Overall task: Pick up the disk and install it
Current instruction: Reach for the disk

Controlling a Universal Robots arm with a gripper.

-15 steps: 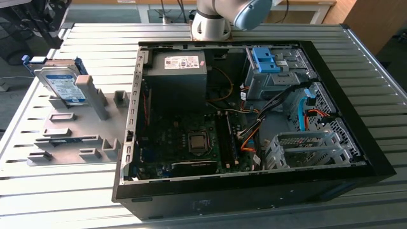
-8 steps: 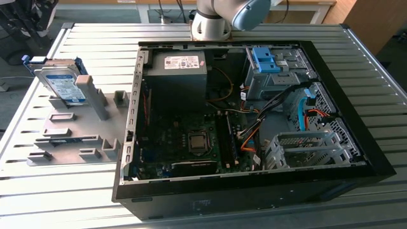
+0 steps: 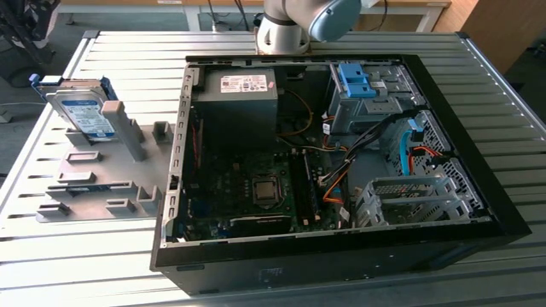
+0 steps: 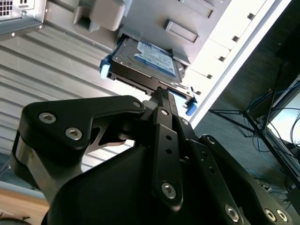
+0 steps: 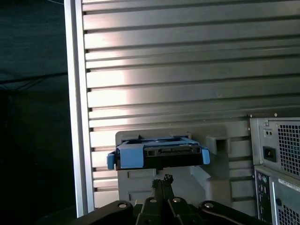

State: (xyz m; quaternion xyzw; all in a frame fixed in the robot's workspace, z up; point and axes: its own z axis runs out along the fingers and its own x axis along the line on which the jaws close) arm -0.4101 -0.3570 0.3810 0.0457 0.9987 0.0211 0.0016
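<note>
The disk (image 3: 81,110), a silver hard drive with a white-and-blue label in a bright blue caddy, stands on edge in a grey holder (image 3: 102,188) at the exterior view's left. The first wrist view looks at the disk end-on (image 4: 149,61) (image 5: 157,154), the second at a slant on its labelled face, still seated in the holder. My gripper (image 4: 161,92) (image 5: 162,180) hangs a short way off the disk's near edge, apart from it, its black fingers shut together with nothing between them. Part of my arm (image 3: 295,22) shows at the table's far side.
An open black computer case (image 3: 333,262) lies on the ribbed metal table (image 3: 111,256), at the exterior view's right of the holder. Inside are a grey drive bay (image 3: 371,109) topped by a blue bracket (image 3: 357,80), a lower cage (image 3: 410,198), cables and the motherboard.
</note>
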